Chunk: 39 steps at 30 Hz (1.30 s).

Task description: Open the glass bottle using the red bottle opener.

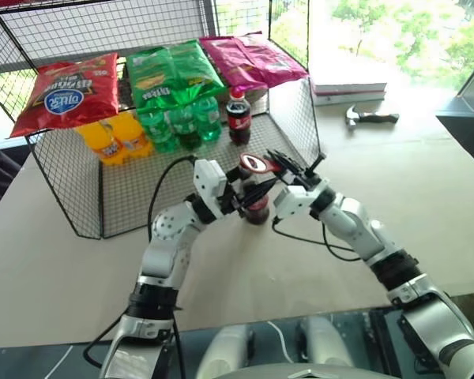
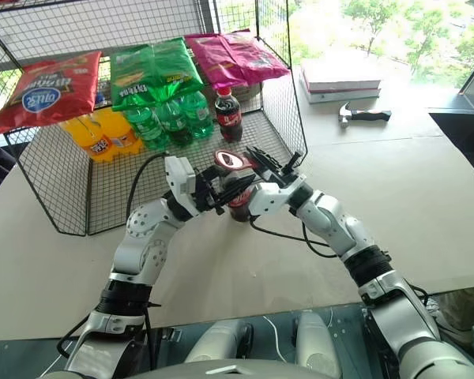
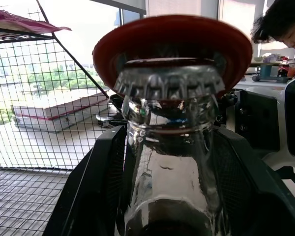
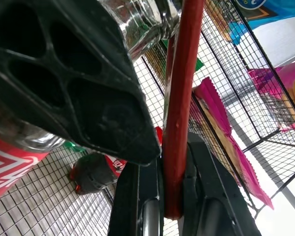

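Standing on the bench [image 1: 79, 260] just before the wire rack [image 1: 79, 197], the bottle [image 1: 257, 207], clear glass with dark cola and a crimped cap, is gripped by the left pincer [image 1: 241, 193]. The opener [image 1: 254, 163], clamped in the right pincer [image 1: 288, 170], is laid over the cap. Open bench is seen rightward; a hammer [image 1: 371, 118] and books [image 1: 349, 87] lie close together.

Pale beige tabletop [image 1: 426, 205] in bright daylight. Black wire-mesh rack [image 1: 71, 181] at 11 o'clock holds snack bags and drink bottles. Stacked books [image 1: 349, 88] and black-handled hammer [image 1: 370, 118] at 1 o'clock. Window [image 1: 395, 31] beyond, green trees outside.
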Each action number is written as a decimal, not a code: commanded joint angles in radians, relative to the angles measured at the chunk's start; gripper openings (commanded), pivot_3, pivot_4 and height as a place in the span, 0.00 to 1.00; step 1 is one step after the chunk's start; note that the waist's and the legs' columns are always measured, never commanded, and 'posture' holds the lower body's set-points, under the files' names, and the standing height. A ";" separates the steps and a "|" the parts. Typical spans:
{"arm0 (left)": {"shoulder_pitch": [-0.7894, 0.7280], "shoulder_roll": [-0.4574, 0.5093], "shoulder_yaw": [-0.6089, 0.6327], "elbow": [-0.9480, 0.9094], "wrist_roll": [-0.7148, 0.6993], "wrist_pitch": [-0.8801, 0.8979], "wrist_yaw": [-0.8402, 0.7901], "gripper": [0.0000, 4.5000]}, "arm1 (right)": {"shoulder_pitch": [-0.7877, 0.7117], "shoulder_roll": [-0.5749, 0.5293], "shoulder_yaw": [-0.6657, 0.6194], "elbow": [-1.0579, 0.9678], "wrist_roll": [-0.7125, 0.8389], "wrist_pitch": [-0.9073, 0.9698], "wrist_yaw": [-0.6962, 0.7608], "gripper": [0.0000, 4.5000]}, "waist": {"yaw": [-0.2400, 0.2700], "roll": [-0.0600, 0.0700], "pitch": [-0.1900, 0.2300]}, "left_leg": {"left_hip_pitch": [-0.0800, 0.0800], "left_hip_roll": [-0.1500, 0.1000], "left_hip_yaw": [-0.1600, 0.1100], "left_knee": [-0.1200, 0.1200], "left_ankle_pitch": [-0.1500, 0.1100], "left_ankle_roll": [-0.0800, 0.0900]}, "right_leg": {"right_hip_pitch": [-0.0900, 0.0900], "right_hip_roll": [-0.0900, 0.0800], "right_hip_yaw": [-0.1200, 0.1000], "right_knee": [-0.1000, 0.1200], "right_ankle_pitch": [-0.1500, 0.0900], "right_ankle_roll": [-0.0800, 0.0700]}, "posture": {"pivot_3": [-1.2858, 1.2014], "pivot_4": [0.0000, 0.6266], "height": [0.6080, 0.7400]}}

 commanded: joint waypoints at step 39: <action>-0.034 -0.029 -0.029 0.063 0.020 -0.006 -0.007 0.46 | -0.309 -0.263 0.052 0.147 -0.188 -0.224 -0.003 0.00 | 0.003 0.000 0.001 | -0.001 0.000 0.000 -0.002 0.000 0.000 | 0.000 0.000 0.000 -0.002 0.000 0.000 | 0.52 0.24 1.00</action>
